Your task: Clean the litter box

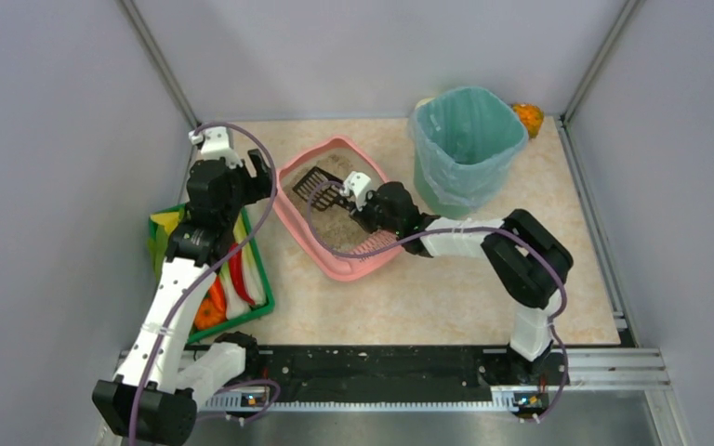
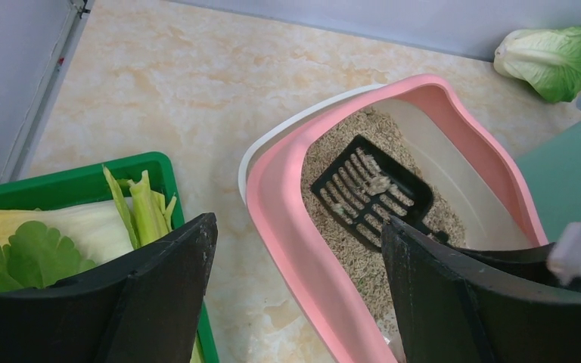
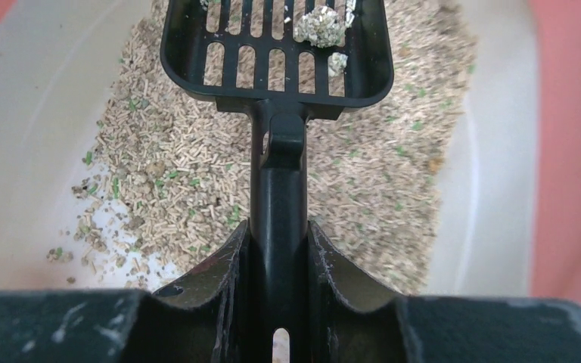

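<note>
Above litter box [image 2: 276, 204] — scoop [image 3: 278, 197] clamped.

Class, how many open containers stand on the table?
3. Pink litter box mid-table; green tray at the left edge; teal-lined bin at the back right. The arms may hide more.

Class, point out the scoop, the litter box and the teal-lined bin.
scoop [image 3: 272, 41], right wrist view, slotted head
litter box [image 2: 280, 219], left wrist view, pink rim
teal-lined bin [image 1: 469, 135], top external view, inner liner

Bright, even light, faint soft shadows, all views fairly sharp.
</note>
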`<action>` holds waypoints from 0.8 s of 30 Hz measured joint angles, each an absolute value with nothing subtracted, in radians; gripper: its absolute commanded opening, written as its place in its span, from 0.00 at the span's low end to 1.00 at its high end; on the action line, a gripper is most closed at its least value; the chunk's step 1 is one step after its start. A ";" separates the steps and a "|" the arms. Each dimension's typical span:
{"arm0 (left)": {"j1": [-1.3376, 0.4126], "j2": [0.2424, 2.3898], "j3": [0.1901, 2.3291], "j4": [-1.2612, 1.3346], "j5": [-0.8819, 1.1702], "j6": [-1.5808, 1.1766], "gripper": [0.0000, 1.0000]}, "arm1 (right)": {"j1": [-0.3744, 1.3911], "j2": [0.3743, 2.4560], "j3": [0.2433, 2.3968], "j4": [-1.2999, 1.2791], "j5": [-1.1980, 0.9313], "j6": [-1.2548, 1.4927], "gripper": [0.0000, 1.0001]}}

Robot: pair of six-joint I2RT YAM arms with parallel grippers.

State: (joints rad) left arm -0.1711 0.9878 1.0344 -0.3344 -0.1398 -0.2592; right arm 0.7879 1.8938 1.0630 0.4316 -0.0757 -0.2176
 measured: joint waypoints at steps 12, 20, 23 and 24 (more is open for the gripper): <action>-0.171 0.946 0.989 -0.294 -0.161 -0.254 0.84 | 0.758 1.669 0.969 0.315 -0.072 -0.313 0.00; -0.171 0.924 0.945 -0.249 -0.192 -0.249 0.84 | 0.752 1.616 1.005 0.183 -0.082 -0.367 0.00; -0.171 0.908 0.919 -0.224 -0.208 -0.248 0.84 | 0.749 1.568 0.983 0.159 -0.065 -0.404 0.00; -0.171 0.902 0.911 -0.220 -0.211 -0.248 0.84 | 0.749 1.554 0.982 0.152 -0.071 -0.409 0.00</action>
State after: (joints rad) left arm -0.1711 0.9024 0.9108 -0.2199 -0.2108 -0.2478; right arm 0.7490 1.5539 0.9821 0.1520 -0.0708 -0.4091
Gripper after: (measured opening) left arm 0.839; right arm 0.246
